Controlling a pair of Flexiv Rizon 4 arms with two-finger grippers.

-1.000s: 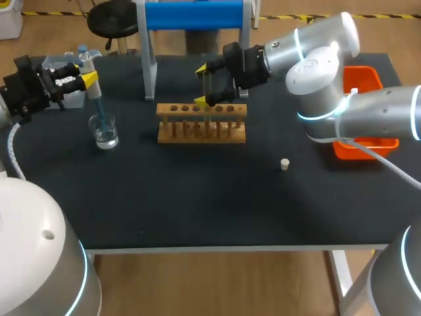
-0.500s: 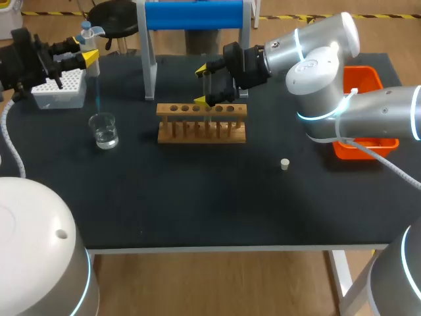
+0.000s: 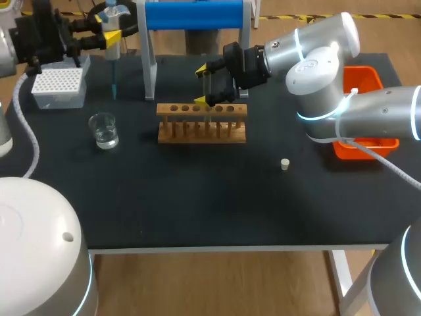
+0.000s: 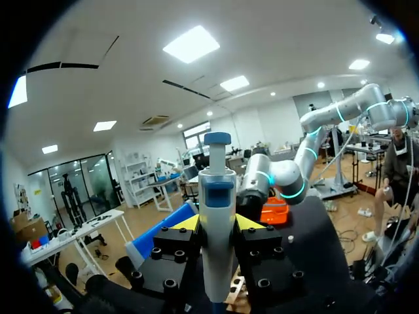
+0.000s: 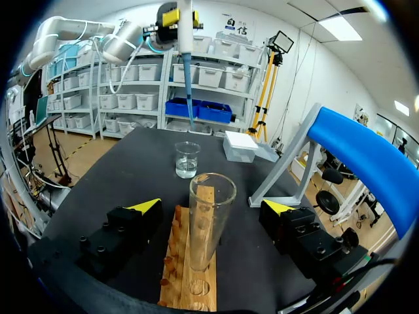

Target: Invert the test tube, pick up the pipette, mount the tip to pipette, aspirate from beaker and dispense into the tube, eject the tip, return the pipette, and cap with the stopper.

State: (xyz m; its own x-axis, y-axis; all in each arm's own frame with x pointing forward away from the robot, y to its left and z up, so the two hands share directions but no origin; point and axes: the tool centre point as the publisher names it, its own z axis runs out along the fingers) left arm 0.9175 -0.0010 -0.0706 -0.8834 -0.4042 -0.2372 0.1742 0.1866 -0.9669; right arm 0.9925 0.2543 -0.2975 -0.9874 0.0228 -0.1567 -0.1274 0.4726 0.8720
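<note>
Head view: small glass beaker (image 3: 104,130), clear liquid inside, sits left of wooden rack (image 3: 201,131); left jaws clamp blue-white pipette (image 3: 112,13) far-left. Right wrist view shows empty clear test tube (image 5: 208,219) racked, right jaws apart.

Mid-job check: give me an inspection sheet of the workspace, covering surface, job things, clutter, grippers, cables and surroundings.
Surface: black table; no spill seen.
Job's things: pipette with tip on, held above the rear left; beaker with clear liquid; tip box; tube upright in rack, mouth up; stopper lying alone.
Clutter: orange bin at the right edge; blue stand behind the rack.
Grippers: left gripper shut on pipette; right gripper open, fingers either side of the tube, not touching.
Cables: white cable at the left edge; second cable crossing the bin in head view.
Surroundings: nothing seen reaching over the table.
</note>
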